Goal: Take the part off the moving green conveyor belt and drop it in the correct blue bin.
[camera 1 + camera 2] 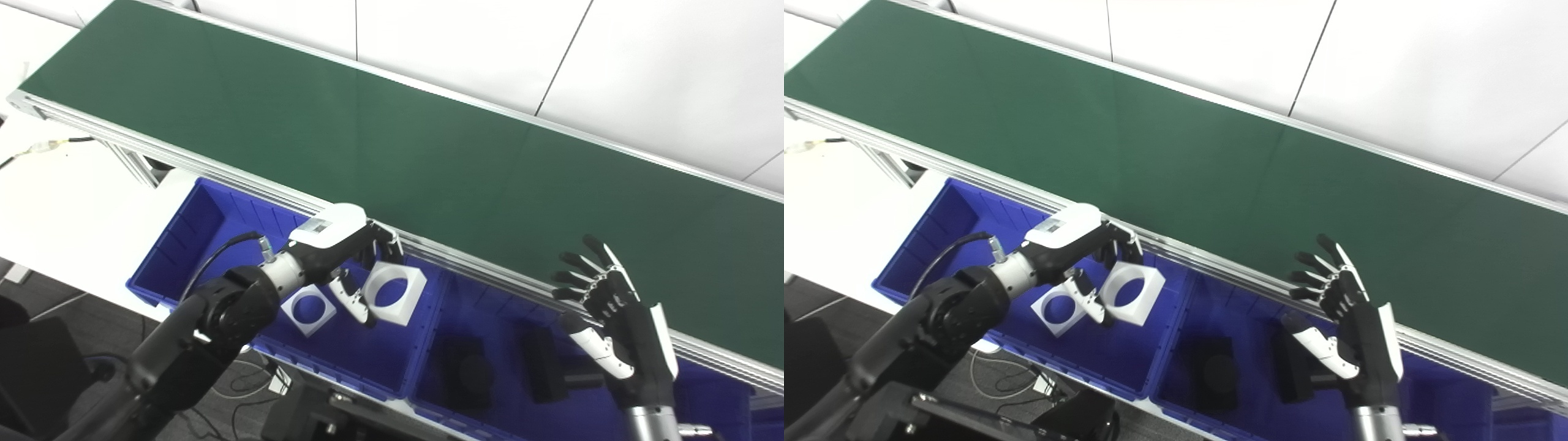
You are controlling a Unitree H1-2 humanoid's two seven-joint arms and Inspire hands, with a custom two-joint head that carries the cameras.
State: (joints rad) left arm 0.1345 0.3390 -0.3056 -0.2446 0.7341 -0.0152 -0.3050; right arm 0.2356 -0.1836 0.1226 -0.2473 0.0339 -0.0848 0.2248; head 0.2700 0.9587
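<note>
Green conveyor belt (392, 141) is bare in view, no parts left on it. Left blue bin (202, 245) already has one white square part with a round hole (308, 309) lying on its floor. Left robot hand (352, 269) is over that bin, clamped on a second white holed part (393, 292), held tilted just above the floor; pick done, release pending. Right robot hand (603, 312) is empty, fingers spread, hovering over the neighbouring blue bin (484, 367) with dark parts (468, 373).
</note>
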